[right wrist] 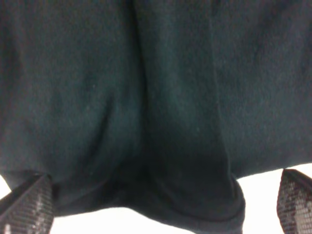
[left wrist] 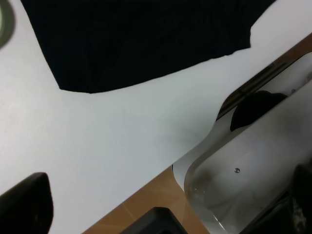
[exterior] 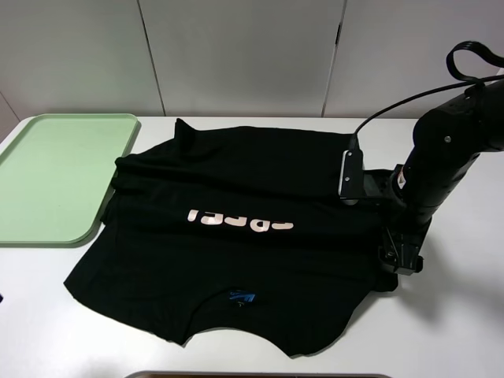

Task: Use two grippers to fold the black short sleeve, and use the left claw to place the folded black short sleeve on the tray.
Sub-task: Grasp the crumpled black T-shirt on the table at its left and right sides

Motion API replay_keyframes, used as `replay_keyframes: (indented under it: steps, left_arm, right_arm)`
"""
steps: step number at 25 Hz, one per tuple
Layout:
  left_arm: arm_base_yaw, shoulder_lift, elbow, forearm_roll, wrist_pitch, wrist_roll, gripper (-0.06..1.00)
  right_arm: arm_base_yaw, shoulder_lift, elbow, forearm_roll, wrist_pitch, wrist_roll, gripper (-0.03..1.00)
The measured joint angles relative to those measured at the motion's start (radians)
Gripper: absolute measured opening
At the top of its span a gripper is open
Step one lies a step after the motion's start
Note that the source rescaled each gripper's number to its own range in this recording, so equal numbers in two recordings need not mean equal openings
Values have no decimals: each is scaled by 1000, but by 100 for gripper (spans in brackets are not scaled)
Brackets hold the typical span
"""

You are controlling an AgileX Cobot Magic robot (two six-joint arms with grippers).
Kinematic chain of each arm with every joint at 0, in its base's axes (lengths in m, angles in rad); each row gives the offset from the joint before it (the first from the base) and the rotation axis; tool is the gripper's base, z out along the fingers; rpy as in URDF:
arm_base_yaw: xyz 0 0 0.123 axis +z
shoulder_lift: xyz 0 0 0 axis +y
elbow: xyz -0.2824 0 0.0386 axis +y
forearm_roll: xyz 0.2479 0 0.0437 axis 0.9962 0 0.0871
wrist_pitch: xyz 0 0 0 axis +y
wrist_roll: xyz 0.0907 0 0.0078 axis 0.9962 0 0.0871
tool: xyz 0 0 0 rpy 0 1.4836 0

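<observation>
My right black metal claw (right wrist: 161,202) gapes wide over a hem of the large black cotton T-shirt (exterior: 236,252), holding nothing; my left claw (left wrist: 163,209) gapes empty too.

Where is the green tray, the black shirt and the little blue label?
tray (exterior: 55,173): high view, its bare floor.
black short sleeve (exterior: 236,181): high view, cloth above the white letters.
blue label (exterior: 240,298): high view, middle of the label.
</observation>
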Motion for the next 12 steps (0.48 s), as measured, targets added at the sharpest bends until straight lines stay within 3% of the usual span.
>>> replay_keyframes:
  steps: [5, 12]
  left_arm:
    - [0, 0, 0, -12, 0, 0, 96]
    - [0, 0, 0, -20, 0, 0, 96]
  right_arm:
    - [0, 0, 0, 0, -44, 1, 100]
    - [0, 0, 0, -23, -26, 1, 100]
